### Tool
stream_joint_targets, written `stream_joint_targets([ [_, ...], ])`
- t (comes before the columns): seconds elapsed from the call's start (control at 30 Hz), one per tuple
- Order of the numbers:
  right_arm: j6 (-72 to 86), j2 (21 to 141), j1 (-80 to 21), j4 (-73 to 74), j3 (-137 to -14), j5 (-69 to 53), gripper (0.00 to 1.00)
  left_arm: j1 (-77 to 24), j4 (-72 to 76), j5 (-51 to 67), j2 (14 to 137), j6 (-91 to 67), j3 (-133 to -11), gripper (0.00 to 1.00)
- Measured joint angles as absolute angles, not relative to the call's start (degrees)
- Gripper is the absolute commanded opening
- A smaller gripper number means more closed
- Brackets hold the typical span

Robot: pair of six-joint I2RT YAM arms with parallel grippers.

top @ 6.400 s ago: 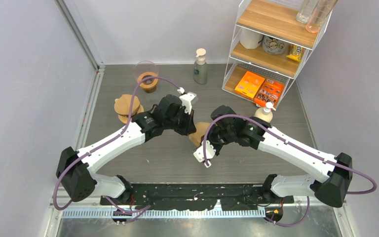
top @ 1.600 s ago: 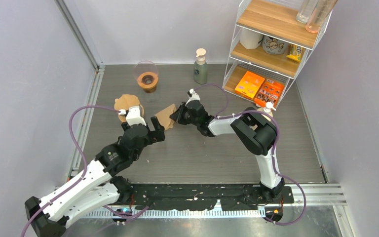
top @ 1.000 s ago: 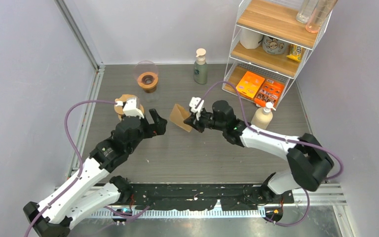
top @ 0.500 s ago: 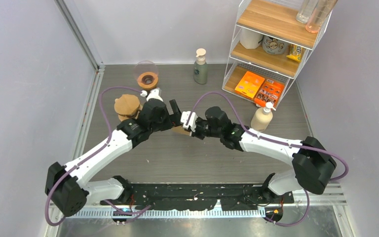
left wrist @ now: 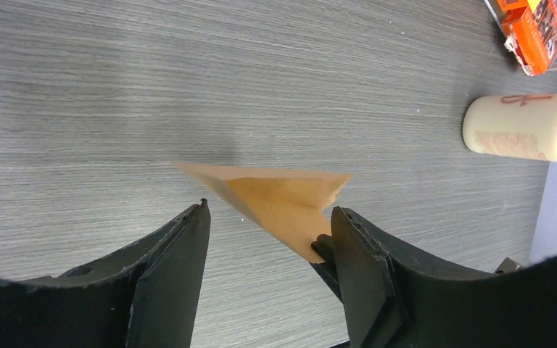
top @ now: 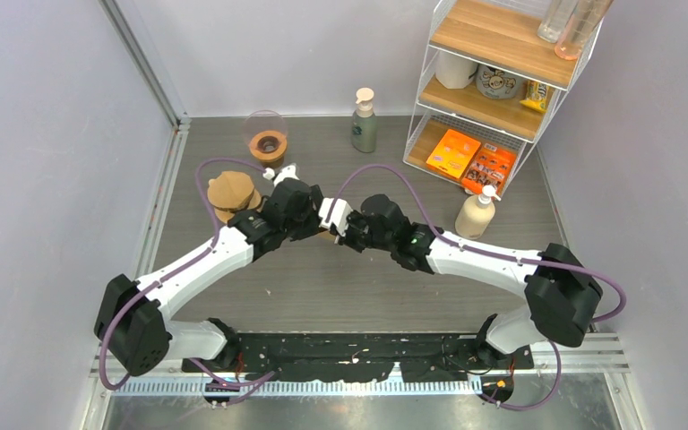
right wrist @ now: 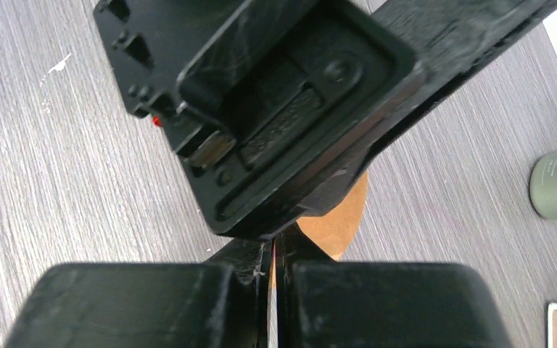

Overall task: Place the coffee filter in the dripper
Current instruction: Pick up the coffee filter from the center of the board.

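Coffee filter (left wrist: 279,194): thin tan paper, matte, partly open into a hollow cone w/ crisp creases. It is held off the table near mid-centre, between the two grippers and well apart from the dripper.

R gripper (right wrist: 272,254): black fingers pressed tight together, pinching the filter at its narrow corner. A sliver of tan shows in the seam, and the rest of the paper fans out beyond.

L gripper (left wrist: 270,210): matte black, blade-shaped fingers (left wrist: 178,254) spread partway, one on either side of the filter. There is a clear gap on one side. The other finger sits just beside the paper; contact – can't tell. It has no hold on anything.

Dripper (top: 267,143): clear glass, flared bowl over a brown collar. Stands upright, rear L of table.

Table (top: 322,287): grey w/ fine wood-grain streaks.

Round tan stack (top: 231,192): disc-shaped, near the L gripper's outer side.

Grey-green pump bottle (top: 365,121): rear centre. Cream pump bottle (top: 477,213): smooth cylinder, R of centre.

White wire rack (top: 430,98): wooden shelves, rear R. Orange boxes (top: 470,159) on the lowest shelf.
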State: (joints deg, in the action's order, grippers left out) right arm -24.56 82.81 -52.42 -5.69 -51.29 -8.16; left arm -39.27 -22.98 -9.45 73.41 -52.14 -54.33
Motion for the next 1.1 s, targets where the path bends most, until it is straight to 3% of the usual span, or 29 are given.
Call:
stream_joint_targets([
  [0.43, -21.7, 82.9, -53.1, -4.5, -52.2, -5.6, 0.05, -39.4, -22.9, -10.0, 75.0, -52.1, -54.3, 0.51],
  [0.9, -21.4, 83.6, -54.8, -4.7, -52.2, -6.3, 0.05, -39.4, -23.0, -10.0, 77.4, -52.4, -54.3, 0.49],
  [1.1, -21.7, 85.6, -56.8, -4.9, -51.9, -5.0, 0.05, -39.2, -24.7, -10.5, 80.2, -53.5, -54.5, 0.3],
])
